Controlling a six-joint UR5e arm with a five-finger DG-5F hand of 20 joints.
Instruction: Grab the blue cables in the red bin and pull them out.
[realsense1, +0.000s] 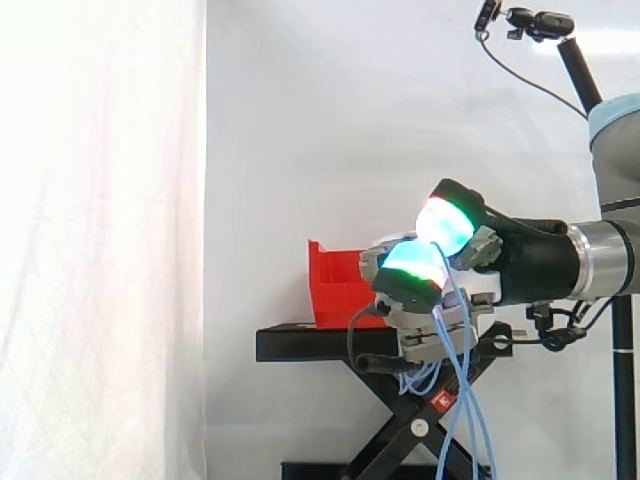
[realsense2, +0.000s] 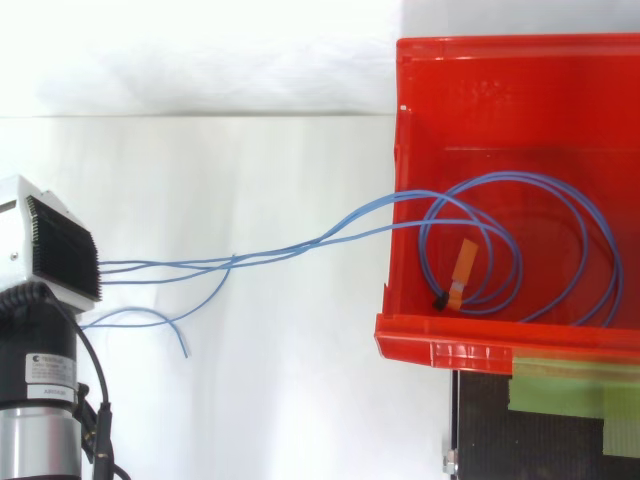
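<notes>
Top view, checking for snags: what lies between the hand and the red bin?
The blue cables, strung from hand to red bin; otherwise bare, per top view.

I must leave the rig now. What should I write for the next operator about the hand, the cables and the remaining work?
Hand: shut on the thin blue cables, held away from the red plastic bin on the black stand.
Cables: strands run from the hand over the bin's wall; the coiled part and a small orange tag lie inside the bin.
Done: grasp, part of the pull.
Left: draw the coiled part out completely.
</notes>
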